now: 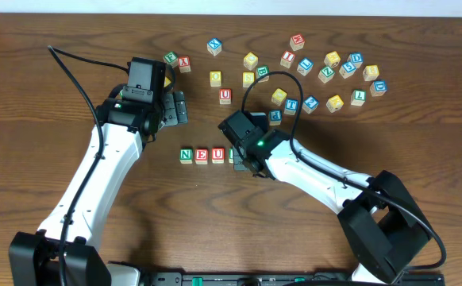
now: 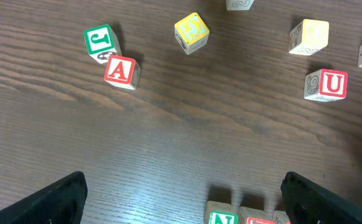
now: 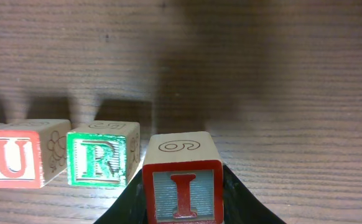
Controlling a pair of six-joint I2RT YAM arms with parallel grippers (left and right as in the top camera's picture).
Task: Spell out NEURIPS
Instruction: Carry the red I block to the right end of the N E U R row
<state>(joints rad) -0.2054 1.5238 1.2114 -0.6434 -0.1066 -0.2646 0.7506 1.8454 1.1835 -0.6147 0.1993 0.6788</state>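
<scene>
The red I cube (image 3: pixel 183 186) is pinched between the jaws of the right gripper (image 1: pixel 245 161), just beside the green R cube (image 3: pixel 100 162). We cannot tell whether it touches the table (image 1: pixel 56 32). Beyond R, the row runs red U cube (image 3: pixel 13 160), red E cube (image 1: pixel 202 155), green N cube (image 1: pixel 186 155). The left gripper (image 2: pixel 181 202) hangs spread wide and empty over bare wood near a green J cube (image 2: pixel 100 40) and a red A cube (image 2: pixel 120 70). We see loose cubes (image 1: pixel 332 59) scattered along the far side.
</scene>
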